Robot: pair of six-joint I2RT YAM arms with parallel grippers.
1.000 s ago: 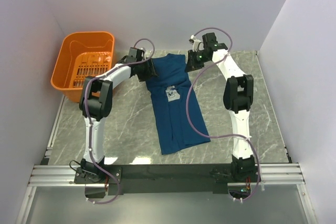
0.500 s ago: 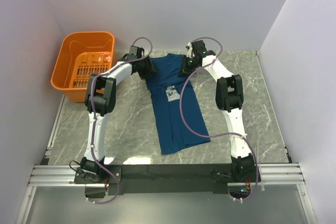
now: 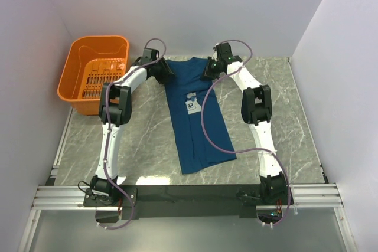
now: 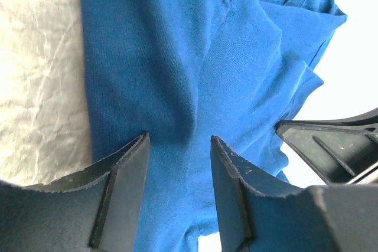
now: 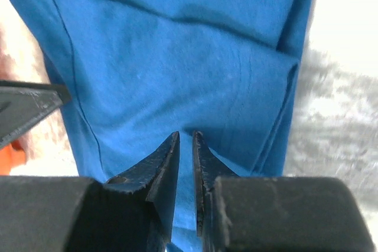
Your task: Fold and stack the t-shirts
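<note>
One dark blue t-shirt (image 3: 198,134) lies on the marble table as a long strip, its sides folded in and a small white print (image 3: 192,105) facing up. Both grippers are at its far, collar end. My left gripper (image 3: 167,74) is at the left corner. In the left wrist view its jaws (image 4: 179,141) stand apart over the t-shirt (image 4: 165,57), with a ridge of cloth between them. My right gripper (image 3: 209,70) is at the right corner. In the right wrist view its jaws (image 5: 185,138) are pinched on a layer of the t-shirt (image 5: 177,57).
An orange basket (image 3: 77,90) stands at the back left, close to the left arm. The back wall rises just beyond the shirt's collar end. A purple cable from the right arm loops across the shirt (image 3: 204,116). The right gripper's finger (image 4: 331,146) shows in the left wrist view.
The left gripper moved toward the back wall, and the right gripper came down. The left jaws have narrowed.
</note>
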